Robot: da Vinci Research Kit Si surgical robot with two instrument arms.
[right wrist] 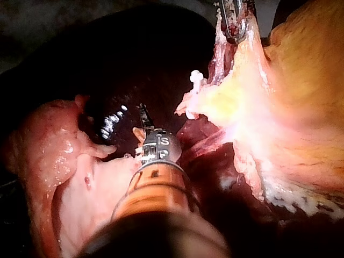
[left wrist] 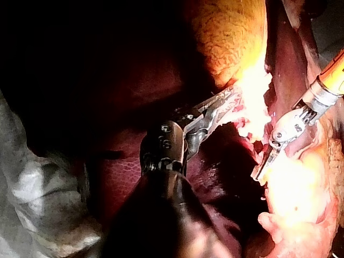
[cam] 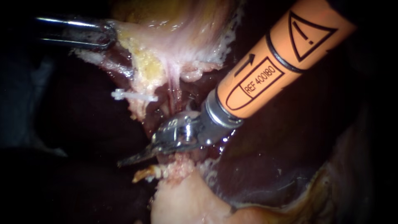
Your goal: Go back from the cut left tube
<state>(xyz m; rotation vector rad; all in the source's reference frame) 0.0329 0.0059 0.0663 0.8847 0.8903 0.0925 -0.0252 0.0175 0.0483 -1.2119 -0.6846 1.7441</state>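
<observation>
**Operator:** State of the jaws?

**Technician:** Right instrument (cam: 128, 159): blades lie together in one thin point; nothing held. Left instrument (cam: 107, 35): jaws closed on the pale tissue flap (cam: 166, 45) from both sides; it holds the flap taut, well apart from the right jaws.

**Operator:** Location of the cut left tube?

**Technician:** The upper stump of the cut left tube (cam: 137, 108) hangs ahead of the right jaws and off to one side, near but apart; it carries a white clip (cam: 124, 95). The lower cut end (cam: 176, 166) lies just under the wrist behind those jaws; whether it touches cannot be told.

**Operator:** Hazards on withdrawal?

**Technician:** Four, as judged:
1. An uncut pink strand (cam: 175, 89) runs down to the wrist just behind the right jaws; a sideways swing, rather than a pull along the shaft, could drag or tear it.
2. A lift of the tip toward the upper stump could catch the clip and loosen it.
3. The liver (cam: 290, 145) lies beneath the shaft; a dip during retreat could score its surface.
4. Slippage in the left jaws would drop the flap across the exit path; the tension should be held.
</observation>
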